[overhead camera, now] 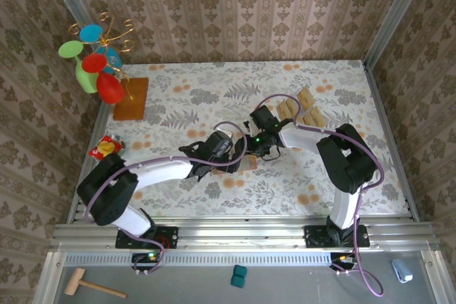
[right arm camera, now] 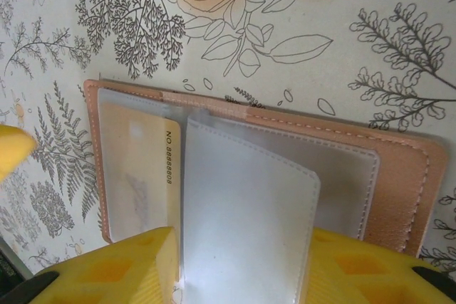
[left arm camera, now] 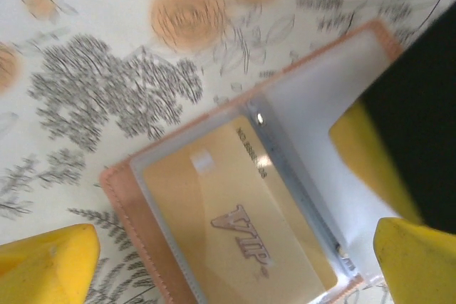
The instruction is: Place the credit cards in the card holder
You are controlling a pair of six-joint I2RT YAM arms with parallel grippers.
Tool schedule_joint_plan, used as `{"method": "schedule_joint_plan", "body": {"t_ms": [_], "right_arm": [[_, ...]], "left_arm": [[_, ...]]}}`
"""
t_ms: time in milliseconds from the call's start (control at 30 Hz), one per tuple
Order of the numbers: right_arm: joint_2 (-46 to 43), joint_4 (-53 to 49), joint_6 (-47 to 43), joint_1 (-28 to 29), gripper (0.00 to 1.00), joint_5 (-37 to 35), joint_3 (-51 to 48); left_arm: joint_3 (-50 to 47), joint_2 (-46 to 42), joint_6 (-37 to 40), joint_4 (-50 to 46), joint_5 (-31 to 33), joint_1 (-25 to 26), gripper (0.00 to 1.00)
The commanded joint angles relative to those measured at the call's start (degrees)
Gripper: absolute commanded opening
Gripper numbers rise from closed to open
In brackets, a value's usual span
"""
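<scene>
Two claws of mine meet over the middle of a table (overhead camera: 178, 97) spread with a pale cloth, smooth and flat, printed with grey ferns and peach roses. Wallpaper (overhead camera: 228, 5) in a brown damask pattern closes the table in on three sides, and metal rails (overhead camera: 242, 231) run along the near edge. At the far left a flat wooden board (overhead camera: 132, 101) carries a gold wire stand (overhead camera: 114, 33) bearing glossy red, green and blue goblets hung upside down.

The card holder (right arm camera: 399, 176) lies open on the cloth in the middle of the table, under both claws. Its cover is reddish-brown leather with rounded corners and a line of stitching just inside the edge. Inside are clear plastic pockets, slightly milky. One gold card (left arm camera: 235, 226), thin and shiny, printed with "VIP" and a number, lies flat inside the pocket at the end nearer my left claw. More tan cards (overhead camera: 308, 115) lie near the far right of the table, well apart from the holder.

My left claw (left arm camera: 235, 265) stands wide apart and holds nothing; its rounded yellow fingertips sit on either side of the holder's card end. My right claw (right arm camera: 242, 275) is partly apart. Its blocky yellow fingers, moulded with shallow hollows, stand on either side of a loose clear sleeve (right arm camera: 246, 211) that rises between them. I cannot tell whether they pinch that sleeve or only flank it.
</scene>
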State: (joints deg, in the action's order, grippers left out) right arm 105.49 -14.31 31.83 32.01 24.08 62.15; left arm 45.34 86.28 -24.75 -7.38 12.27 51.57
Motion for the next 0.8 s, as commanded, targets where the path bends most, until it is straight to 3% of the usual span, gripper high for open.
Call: {"method": "schedule_joint_plan", "body": {"t_ms": [0, 400, 767], "right_arm": [[-1.44, -0.59, 1.34, 0.88, 0.47, 1.56, 1.70], [1.59, -1.34, 4.79, 6.57, 0.47, -0.24, 7.61], [9.16, -0.11, 8.05, 10.84, 0.47, -1.57, 12.99]], "left_arm": [[-1.09, -4.54, 0.47, -1.07, 0.97, -1.87, 1.00], [-10.45, -17.07, -0.96, -0.96, -1.64, -10.01, 1.00], [-13.34, -23.47, -0.56, -2.73, -3.21, -13.23, 1.00]]}}
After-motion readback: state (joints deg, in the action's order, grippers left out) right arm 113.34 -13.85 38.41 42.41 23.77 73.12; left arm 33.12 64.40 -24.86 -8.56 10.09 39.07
